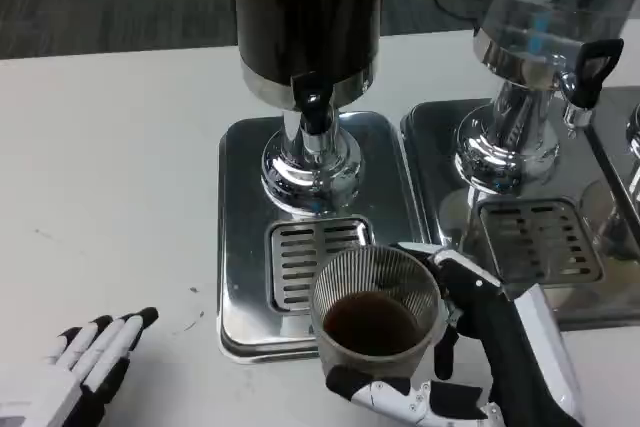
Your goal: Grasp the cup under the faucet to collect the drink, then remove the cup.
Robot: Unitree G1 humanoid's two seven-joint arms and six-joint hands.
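Right hand (455, 367) grips the ribbed clear cup (376, 315), partly filled with dark drink, at the front edge of the drip tray (240, 247), forward of the dispenser's faucet (314, 107). Left hand (85, 362) rests on the white bench (110, 177), fingers extended, holding nothing.

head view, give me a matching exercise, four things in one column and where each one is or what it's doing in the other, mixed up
Things:
1. cup
2. left hand
3. right hand
4. faucet

Places or states:
A. lying on the white table, fingers apart, holding nothing
B. black, above the slotted drip grate
C. ribbed and clear, with dark drink inside
D. wrapped around the cup

Pairs: 1-C, 2-A, 3-D, 4-B
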